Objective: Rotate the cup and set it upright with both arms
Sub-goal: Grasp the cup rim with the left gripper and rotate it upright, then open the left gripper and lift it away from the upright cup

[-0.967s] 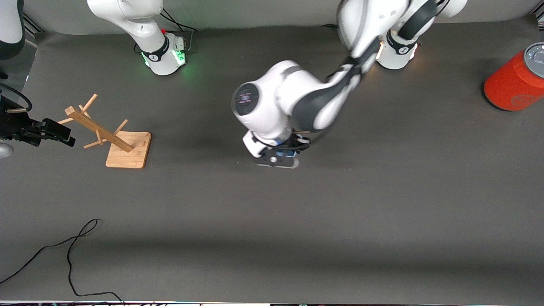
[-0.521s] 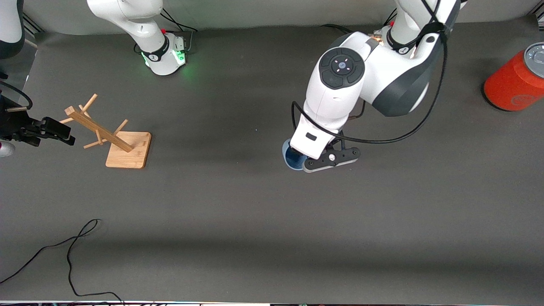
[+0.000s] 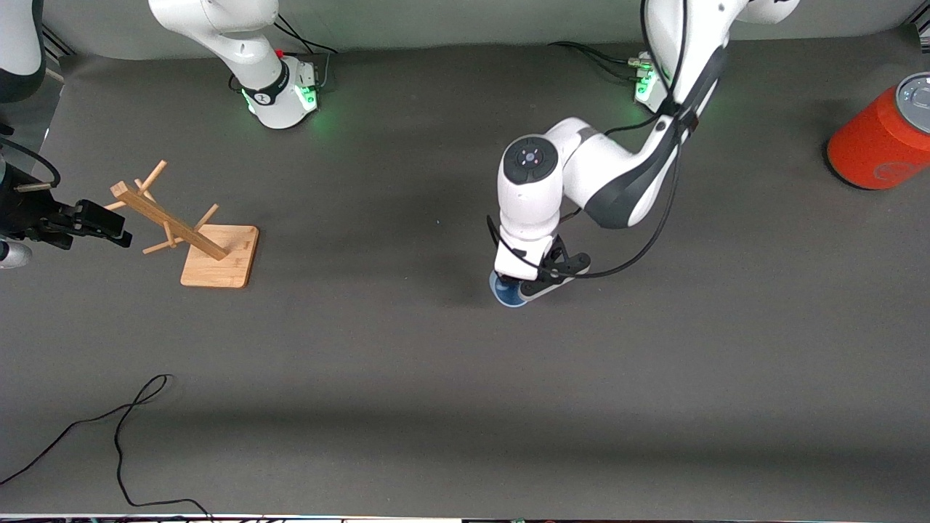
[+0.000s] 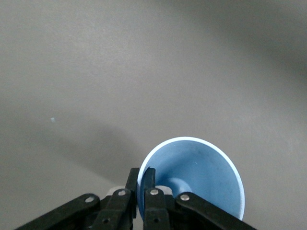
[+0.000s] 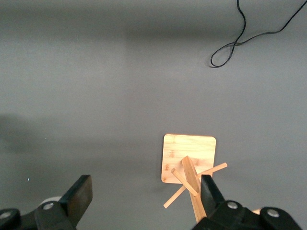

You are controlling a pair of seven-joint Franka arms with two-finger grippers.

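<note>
The cup (image 3: 508, 290) is held upright near the middle of the table (image 3: 436, 436), its open mouth facing up. Its rim wall is pinched between the closed fingers (image 4: 146, 184) of the left gripper (image 3: 534, 285), one finger being seen inside the cup (image 4: 196, 182) and one outside. Compared with half a second ago, the left arm (image 3: 581, 181) has been drawn in and its wrist turned, while the cup has been kept at nearly the same spot. The right gripper (image 3: 102, 226) waits with fingers spread wide, over the table's edge at the right arm's end, beside the wooden rack (image 3: 196, 236). An orange-red can (image 3: 883, 138) stands at the left arm's end of the table. A black cable (image 3: 123, 436) lies near the table's front edge.
</note>
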